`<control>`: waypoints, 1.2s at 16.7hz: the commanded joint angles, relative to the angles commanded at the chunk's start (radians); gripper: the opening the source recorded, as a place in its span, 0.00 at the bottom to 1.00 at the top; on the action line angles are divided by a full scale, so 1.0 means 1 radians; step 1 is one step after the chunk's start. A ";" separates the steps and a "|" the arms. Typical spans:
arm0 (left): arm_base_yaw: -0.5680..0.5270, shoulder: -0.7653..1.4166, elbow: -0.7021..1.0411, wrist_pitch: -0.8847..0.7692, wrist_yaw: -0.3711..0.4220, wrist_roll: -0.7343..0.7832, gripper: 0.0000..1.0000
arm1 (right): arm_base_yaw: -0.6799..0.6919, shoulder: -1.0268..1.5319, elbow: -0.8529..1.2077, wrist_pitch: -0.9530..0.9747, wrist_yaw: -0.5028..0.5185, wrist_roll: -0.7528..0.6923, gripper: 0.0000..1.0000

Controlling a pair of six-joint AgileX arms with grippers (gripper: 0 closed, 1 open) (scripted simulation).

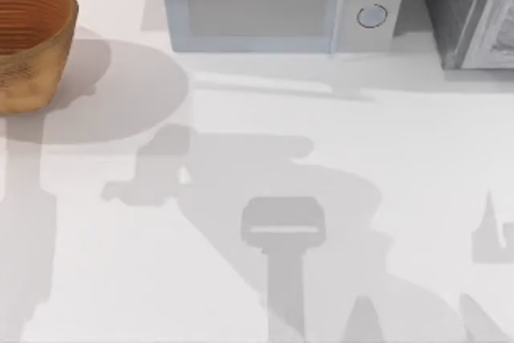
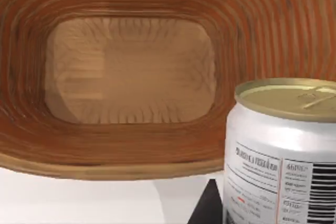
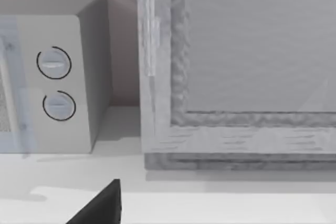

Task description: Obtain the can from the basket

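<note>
From above, the basket (image 1: 32,38) sits at the far left of the white surface (image 1: 321,158), well to the left of the microwave (image 1: 273,2) against the back wall. A grey framed cabinet (image 1: 474,10) stands just right of the microwave. I see arm shadows on the surface.

Through my left wrist camera, the can (image 2: 281,150) looms close, upright, gold top and printed white side facing me. Behind it the basket's ribbed bowl (image 2: 131,72) looks empty, so I judge the can is already lifted clear and carried by my left hand. I cannot tell how that hand's fingers stand. A dark sliver (image 2: 207,208) beside the can may be one of them.

Through my right wrist camera, the microwave's two dials (image 3: 55,85) and the cabinet are ahead; the right arm seems parked there, finger state unclear.

To finish well, I'd move the can away from the basket slowly, keeping it upright, and set it on open surface in front of the microwave.
</note>
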 joint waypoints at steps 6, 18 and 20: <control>-0.053 -0.498 -0.429 0.220 0.006 0.002 0.00 | 0.000 0.000 0.000 0.000 0.000 0.000 1.00; -0.138 -1.409 -1.321 0.711 -0.116 -0.063 0.00 | 0.000 0.000 0.000 0.000 0.000 0.000 1.00; -0.147 -1.515 -1.421 0.791 -0.155 -0.091 0.00 | 0.000 0.000 0.000 0.000 0.000 0.000 1.00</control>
